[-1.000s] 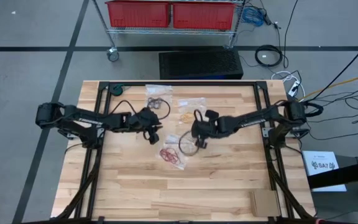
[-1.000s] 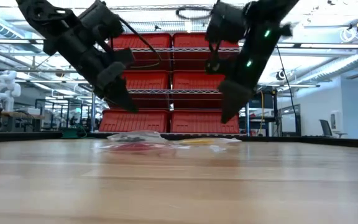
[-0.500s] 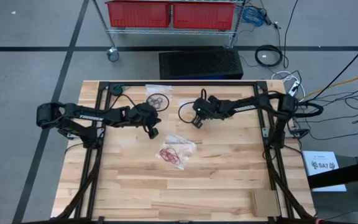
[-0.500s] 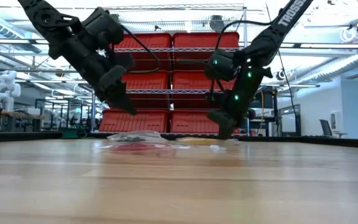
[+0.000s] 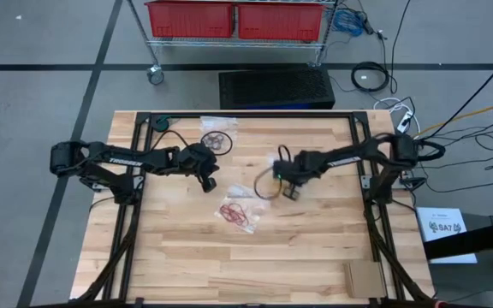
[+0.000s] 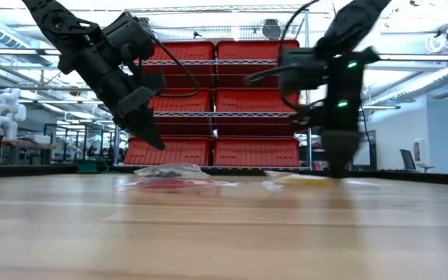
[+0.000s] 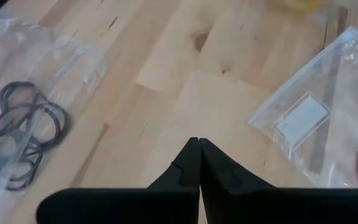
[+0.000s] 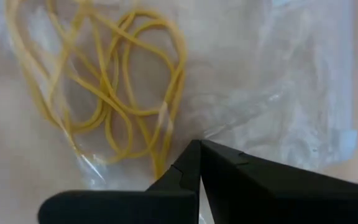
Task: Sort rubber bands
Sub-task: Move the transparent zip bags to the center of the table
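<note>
Three clear flat bags lie on the wooden table. One holds black rubber bands, one red bands, and one yellowish bands. My left gripper is shut and hangs above bare wood between the black bag and the red bag, touching nothing. My right gripper is shut and reaches down to the table at the yellow bands' bag. My right gripper comes from above, pointing down, its shut fingertips on the clear plastic beside the yellow bands. The fingers hide the pinch itself, so one layer or several cannot be told. The bag lies on the table under the tips.
A black frame runs around the tabletop. The near half of the table is bare wood, with a brown card at its near right corner. Red bins stand on a wire shelf beyond the far edge.
My right gripper swung toward the far edge and down to the yellow bands' bag, then came back toward the near right. The bag came with it, away from its place by the far edge, and now lies under the gripper.
</note>
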Robot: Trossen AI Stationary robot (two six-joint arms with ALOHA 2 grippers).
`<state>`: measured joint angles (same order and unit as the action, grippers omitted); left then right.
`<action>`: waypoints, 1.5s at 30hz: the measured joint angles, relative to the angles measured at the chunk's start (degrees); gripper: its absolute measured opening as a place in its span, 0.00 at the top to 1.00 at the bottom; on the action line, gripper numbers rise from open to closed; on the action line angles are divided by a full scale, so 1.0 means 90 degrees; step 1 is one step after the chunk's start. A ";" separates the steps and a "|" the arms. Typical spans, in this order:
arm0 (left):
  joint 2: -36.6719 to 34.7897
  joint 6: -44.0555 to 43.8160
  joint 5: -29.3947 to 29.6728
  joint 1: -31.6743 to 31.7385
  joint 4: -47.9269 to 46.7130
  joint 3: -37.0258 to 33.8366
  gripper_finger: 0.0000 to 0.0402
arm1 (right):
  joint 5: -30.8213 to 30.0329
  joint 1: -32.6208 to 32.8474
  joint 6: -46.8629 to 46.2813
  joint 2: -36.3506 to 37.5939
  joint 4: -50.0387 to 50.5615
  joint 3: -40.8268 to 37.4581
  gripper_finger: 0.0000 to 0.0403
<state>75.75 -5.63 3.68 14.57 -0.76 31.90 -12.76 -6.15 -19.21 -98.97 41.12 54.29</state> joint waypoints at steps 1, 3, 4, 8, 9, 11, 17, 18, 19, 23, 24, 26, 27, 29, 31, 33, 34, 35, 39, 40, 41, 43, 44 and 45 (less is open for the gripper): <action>0.0000 -0.0001 -0.0001 0.0000 -0.0004 0.0000 0.99 | 0.0121 0.0169 -0.0096 0.0081 0.0148 -0.0120 1.00; -0.0035 -0.0002 -0.0001 -0.0002 -0.0070 0.0000 0.99 | 0.0319 0.0545 -0.0394 0.0260 0.0174 -0.0492 1.00; -0.0055 -0.0005 -0.0002 -0.0002 -0.0122 0.0000 0.99 | 0.0401 0.0752 -0.0610 0.0357 0.0090 -0.0717 1.00; -0.0152 -0.0007 -0.0002 -0.0003 -0.0214 -0.0002 1.00 | 0.0547 0.1720 -0.1919 0.0967 0.0090 -0.1371 1.00; -0.0186 -0.0007 -0.0015 -0.0007 -0.0176 -0.0002 1.00 | 0.0607 0.1971 -0.2285 0.1173 0.0141 -0.1440 1.00; -0.0267 -0.0014 -0.0054 -0.0007 -0.0151 0.0000 1.00 | 0.0526 0.2402 -0.2934 0.1657 0.0160 -0.1490 1.00; -0.0728 -0.0009 -0.0063 0.0006 -0.0122 -0.0002 1.00 | -0.0751 0.2724 -0.3011 0.2626 -0.1953 -0.1426 1.00; -0.0838 -0.0012 -0.0063 0.0006 -0.0157 -0.0004 1.00 | -0.0792 0.2675 -0.2667 0.2611 -0.2496 -0.1426 1.00; -0.0941 -0.0009 -0.0063 0.0005 -0.0126 -0.0005 1.00 | -0.0817 0.2591 -0.2322 0.2561 -0.2997 -0.1400 1.00; -0.1322 -0.0005 -0.0062 0.0053 -0.0237 0.0000 1.00 | -0.0816 0.2101 -0.1447 0.2046 -0.4240 -0.1400 1.00; -0.1372 -0.0002 -0.0060 0.0067 -0.0248 0.0000 1.00 | -0.0723 0.1969 -0.1305 0.1872 -0.4499 -0.1401 1.00; -0.1459 -0.0003 -0.0065 0.0107 -0.0400 0.0000 1.00 | -0.0323 0.1711 -0.1073 0.1503 -0.5085 -0.1396 1.00; -0.1472 -0.0007 -0.0063 0.0119 -0.0461 0.0000 1.00 | -0.0126 0.1601 -0.1000 0.1261 -0.5324 -0.1395 1.00; -0.1472 -0.0013 -0.0060 0.0141 -0.0555 0.0000 1.00 | 0.0271 0.1438 -0.0868 0.0764 -0.5715 -0.1390 1.00; -0.1472 -0.0082 -0.0060 0.0146 -0.0647 0.0000 1.00 | 0.0447 0.1334 -0.0758 0.0321 -0.5737 -0.1202 1.00; -0.1472 -0.0125 -0.0060 0.0146 -0.0665 0.0000 1.00 | 0.0464 0.1293 -0.0625 -0.0063 -0.5587 -0.0895 1.00; -0.1472 -0.0126 -0.0060 0.0148 -0.0660 0.0000 1.00 | 0.0466 0.1268 -0.0547 -0.0246 -0.5369 -0.0729 1.00; -0.1472 -0.0126 -0.0059 0.0147 -0.0664 0.0000 1.00 | 0.0467 0.1261 -0.0473 -0.0417 -0.5123 -0.0561 1.00; -0.1471 -0.0126 -0.0058 0.0148 -0.0716 0.0000 1.00 | 0.0460 0.1261 -0.0268 -0.0849 -0.3902 0.0113 1.00; -0.1469 -0.0126 -0.0058 0.0148 -0.0762 0.0000 1.00 | 0.0414 0.1263 -0.0257 -0.0890 -0.3619 0.0237 1.00; -0.1469 -0.0128 -0.0056 0.0148 -0.0797 0.0000 1.00 | 0.0399 0.1263 -0.0217 -0.0920 -0.3341 0.0333 1.00; -0.1469 -0.0164 0.0000 0.0152 -0.0809 0.0000 1.00 | 0.0259 0.1259 -0.0049 -0.0906 -0.2938 0.0446 1.00; -0.1469 -0.0170 0.0003 0.0161 -0.0808 0.0000 1.00 | 0.0140 0.1250 0.0043 -0.0895 -0.2791 0.0476 1.00; -0.1469 -0.0167 0.0003 0.0170 -0.0808 0.0000 1.00 | 0.0031 0.1224 0.0149 -0.0887 -0.2667 0.0521 1.00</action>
<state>62.52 -7.14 3.70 16.10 -8.03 31.90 -12.48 4.86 -17.87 -106.96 17.11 58.98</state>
